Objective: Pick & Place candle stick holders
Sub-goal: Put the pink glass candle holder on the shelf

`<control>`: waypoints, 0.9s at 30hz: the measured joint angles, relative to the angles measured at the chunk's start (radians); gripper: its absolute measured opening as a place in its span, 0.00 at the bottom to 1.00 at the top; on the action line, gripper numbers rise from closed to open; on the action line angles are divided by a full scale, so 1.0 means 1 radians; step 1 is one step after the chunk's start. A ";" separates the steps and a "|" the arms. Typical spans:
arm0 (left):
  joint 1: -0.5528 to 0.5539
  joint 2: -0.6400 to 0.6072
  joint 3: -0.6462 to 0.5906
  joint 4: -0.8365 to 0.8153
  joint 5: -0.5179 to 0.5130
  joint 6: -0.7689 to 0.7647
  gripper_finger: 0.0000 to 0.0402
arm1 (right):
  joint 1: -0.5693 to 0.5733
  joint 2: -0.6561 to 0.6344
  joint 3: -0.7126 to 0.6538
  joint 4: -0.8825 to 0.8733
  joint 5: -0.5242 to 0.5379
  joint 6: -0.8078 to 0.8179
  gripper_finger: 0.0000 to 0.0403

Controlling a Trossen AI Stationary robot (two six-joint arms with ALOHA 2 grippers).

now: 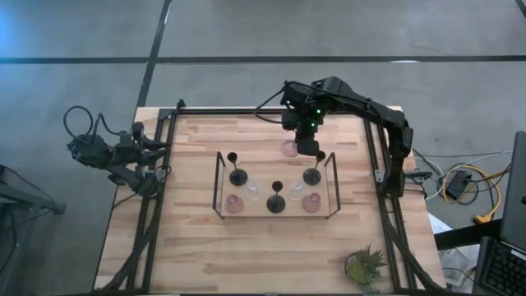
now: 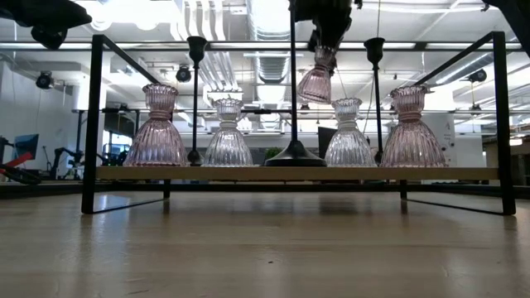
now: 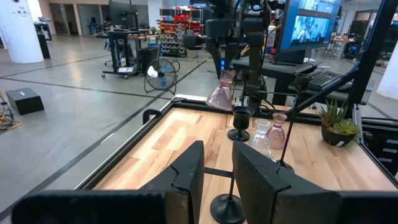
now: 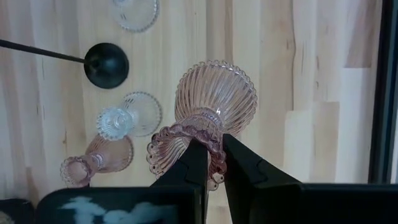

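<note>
Right arm has a pink holder up in the air over the rack

The right gripper point(image 4: 214, 163) has its fingers point(image 4: 194, 163) pinched tight on the ruffled rim of a pink glass candle holder point(image 4: 211, 112), and the holder hangs clear of the table point(image 1: 246, 255) (in the low view it floats above the shelf line, tilted a bit, between the middle black stem and the clear one to its right). From overhead that pink holder sits just past the far edge of the black wire rack point(image 1: 218, 182), right under the gripper.

On the rack's wooden shelf point(image 2: 273, 173) the rest stand upright: a pink one point(image 2: 156, 128) at one end, another pink one point(image 2: 412, 128) at the other, two clear glass holders point(image 2: 228, 134) between them, and three black holders with round bases and thin stems point(image 2: 294, 153) mixed in.

The left gripper point(image 3: 214, 174) is parked off the table's left edge, pointed across at the rack, fingers a little apart with nothing between them.

A small green potted plant point(image 1: 364, 265) sits at the near right corner of the table, well apart from everything
</note>
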 joint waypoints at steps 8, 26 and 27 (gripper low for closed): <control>0.000 0.000 0.000 0.000 0.000 0.000 0.22 | 0.006 0.000 -0.013 0.000 0.000 0.013 0.05; 0.000 0.000 0.000 0.000 0.000 0.000 0.22 | 0.060 0.000 -0.046 0.001 -0.005 0.026 0.05; 0.000 0.000 0.000 0.000 0.000 0.000 0.22 | 0.061 0.000 -0.054 0.002 -0.007 0.026 0.05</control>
